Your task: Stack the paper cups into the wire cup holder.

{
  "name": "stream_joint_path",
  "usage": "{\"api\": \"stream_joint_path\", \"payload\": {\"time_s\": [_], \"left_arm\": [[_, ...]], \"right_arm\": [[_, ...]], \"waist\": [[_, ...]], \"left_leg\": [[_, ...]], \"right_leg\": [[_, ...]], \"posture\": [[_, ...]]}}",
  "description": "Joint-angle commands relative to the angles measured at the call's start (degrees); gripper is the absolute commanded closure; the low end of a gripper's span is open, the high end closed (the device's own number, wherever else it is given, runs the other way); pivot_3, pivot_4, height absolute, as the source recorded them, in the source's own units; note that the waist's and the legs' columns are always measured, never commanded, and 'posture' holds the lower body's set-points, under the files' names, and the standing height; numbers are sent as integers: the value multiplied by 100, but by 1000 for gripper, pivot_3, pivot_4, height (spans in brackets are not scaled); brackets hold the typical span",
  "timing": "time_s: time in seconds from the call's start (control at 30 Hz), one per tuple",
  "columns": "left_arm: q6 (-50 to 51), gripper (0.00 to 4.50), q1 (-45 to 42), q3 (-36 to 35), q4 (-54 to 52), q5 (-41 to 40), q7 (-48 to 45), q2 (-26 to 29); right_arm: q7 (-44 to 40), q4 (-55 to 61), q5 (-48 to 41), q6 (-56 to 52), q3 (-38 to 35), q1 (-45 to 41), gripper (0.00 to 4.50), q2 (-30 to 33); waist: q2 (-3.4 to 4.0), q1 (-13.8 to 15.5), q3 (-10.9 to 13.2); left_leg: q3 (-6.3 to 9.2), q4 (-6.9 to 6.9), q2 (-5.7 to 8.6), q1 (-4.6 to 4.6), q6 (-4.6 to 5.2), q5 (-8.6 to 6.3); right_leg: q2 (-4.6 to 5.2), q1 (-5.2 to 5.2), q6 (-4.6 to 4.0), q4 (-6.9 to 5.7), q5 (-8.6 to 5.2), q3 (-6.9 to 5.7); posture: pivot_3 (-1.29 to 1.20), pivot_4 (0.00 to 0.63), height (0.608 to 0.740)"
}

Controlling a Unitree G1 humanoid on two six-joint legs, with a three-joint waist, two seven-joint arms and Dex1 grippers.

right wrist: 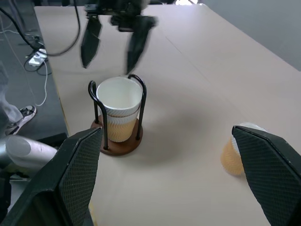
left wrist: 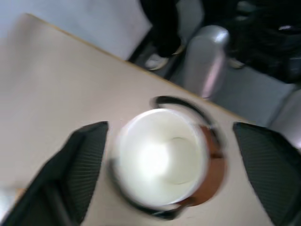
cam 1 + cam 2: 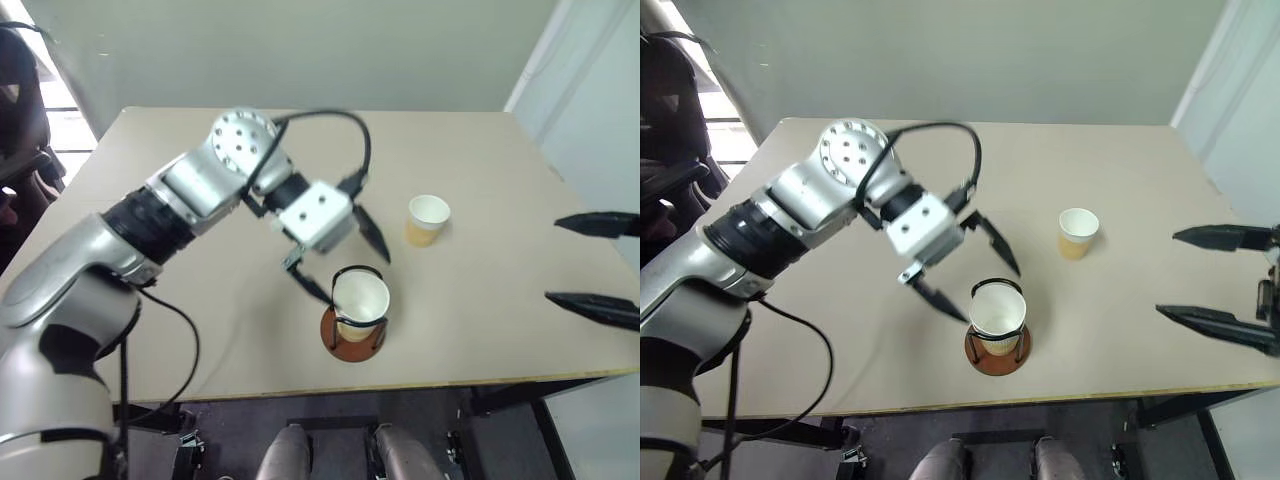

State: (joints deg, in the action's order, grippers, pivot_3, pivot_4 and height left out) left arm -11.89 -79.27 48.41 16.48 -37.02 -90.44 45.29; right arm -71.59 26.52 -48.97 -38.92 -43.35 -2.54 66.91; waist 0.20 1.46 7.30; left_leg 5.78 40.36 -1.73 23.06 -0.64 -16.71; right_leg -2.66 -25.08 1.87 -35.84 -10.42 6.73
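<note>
1. The wire cup holder (image 3: 353, 335) stands upright on the desk (image 3: 180, 300), close to the desk's near edge; its reddish-brown disc base lies flat and its black wire loops rise around the cups.
2. Stacked paper cups (image 3: 360, 303) sit inside the holder, the top one's white rim level with the tops of the wire loops; banding on the wall in the right wrist view suggests more than one cup, though how many I cannot tell.
3. The left end effector (image 3: 337, 260) hangs just above and behind the holder, released: its two black fingers are spread wide, straddling the stack without touching it.
4. A single paper cup (image 3: 427, 220) stands upright on the desk, beyond the holder and to its right, well apart from it.
5. The right end effector (image 3: 595, 268) is well to the right of the holder, over the desk's right edge, fingers spread wide and grasping nothing.
</note>
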Motion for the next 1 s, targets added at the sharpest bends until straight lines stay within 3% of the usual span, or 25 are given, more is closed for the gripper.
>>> {"api": "stream_joint_path", "payload": {"time_s": [0.03, 0.13, 0.2, 0.43, 0.57, 0.73, 1.0], "left_arm": [[890, 99, 98, -1372, 213, -238, -115, 161], [1539, 99, 721, -2264, -110, -226, 42, 797], [1903, 99, 1377, -2735, -555, -105, 206, 1330], [3182, 99, 4317, -4753, -2415, -338, 1193, 2789], [3869, 99, 5574, -6103, -3209, -610, 1692, 2849], [4489, 99, 6439, -7350, -3820, -870, 1920, 2679], [4933, 99, 6888, -8260, -4246, -1134, 2045, 2457]], "right_arm": [[594, -577, 924, 525, 1606, -1062, 0, 237], [864, -1283, 1821, 562, 3356, -2647, 0, -135], [701, -1775, 2327, 795, 4148, -3380, 0, -466], [245, -3730, 3757, 2079, 5607, -4782, 0, -1581], [241, -4841, 4379, 2741, 5962, -5290, 0, -2113], [-13, -5663, 4737, 3305, 6076, -5577, 0, -2416], [3, -6712, 5155, 4001, 6084, -5811, 0, -2798]], "waist": [[3, -66, 0], [23, -207, -7], [43, -284, -13], [51, -218, -11], [47, -170, -13], [47, -156, -13], [47, -192, -12]], "left_leg": [[-1, 4, -3, -6, 3, -2], [-11, -11, -5, -27, 12, 0], [-13, -26, -6, -36, 32, 12], [9, -32, -19, 14, 25, 32], [5, -30, -14, 41, 4, 35], [3, -31, -15, 44, 3, 35], [0, -34, -20, 8, -1, 33]], "right_leg": [[1, 0, 13, -1, 14, 3], [-6, -1, 50, -2, 48, 2], [-8, -3, 52, -2, 53, 0], [-8, -70, 34, -31, 57, -6], [3, -97, 22, -28, 51, -13], [8, -96, -13, -35, 46, -15], [7, -96, -98, -105, 10, -11]], "posture": [[0, 150, 740], [0, 150, 740], [0, 150, 740], [0, 150, 740], [0, 150, 740], [0, 150, 740], [0, 150, 740]]}}
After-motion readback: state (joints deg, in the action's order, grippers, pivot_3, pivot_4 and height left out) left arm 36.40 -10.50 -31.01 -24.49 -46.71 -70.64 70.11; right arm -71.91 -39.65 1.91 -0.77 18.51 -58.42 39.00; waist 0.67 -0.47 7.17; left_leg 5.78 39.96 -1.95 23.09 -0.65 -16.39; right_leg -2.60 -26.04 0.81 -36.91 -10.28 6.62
